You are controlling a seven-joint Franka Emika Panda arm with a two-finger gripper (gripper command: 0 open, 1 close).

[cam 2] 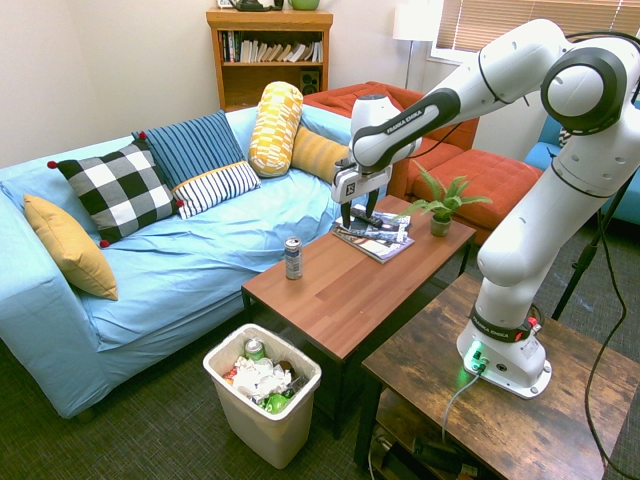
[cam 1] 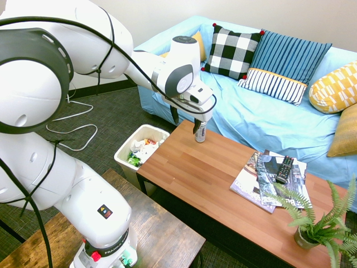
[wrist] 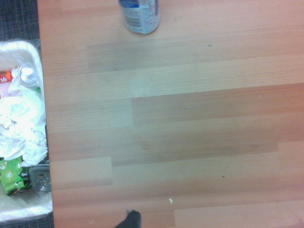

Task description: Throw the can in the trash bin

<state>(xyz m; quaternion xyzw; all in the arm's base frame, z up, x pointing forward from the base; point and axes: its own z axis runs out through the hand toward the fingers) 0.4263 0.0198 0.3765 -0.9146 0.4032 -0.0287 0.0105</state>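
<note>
Can [cam 2: 293, 257] stands upright on the bench [cam 2: 340, 285], near the sofa-side edge toward the bin end, free of any grip. In the wrist view the can [wrist: 139, 15] shows only its lower body against the wood.

Trash bin [cam 2: 263, 395] sits on the floor just off the bench's short end, below bench level. It is partly filled: crumpled white paper, a green wrapper, 1 other can lying in it. Can and bin are apart, with the bench edge between them.

End effector [cam 2: 347, 216] hangs above the bench, pointing straight down, fingers spread wide, holding nothing. It is above and apart from the can, toward the middle of the bench. In the first exterior view the end effector [cam 1: 199, 132] overlaps the can in line of sight, so that view does not show the gap.

Farther along the bench: a stack of magazines [cam 1: 262, 176] with a black remote [cam 1: 284, 168] on top, then a small potted fern [cam 1: 321, 220] at the far end. Blue sofa [cam 2: 150, 270] runs along the bench's long side, with cushions.
</note>
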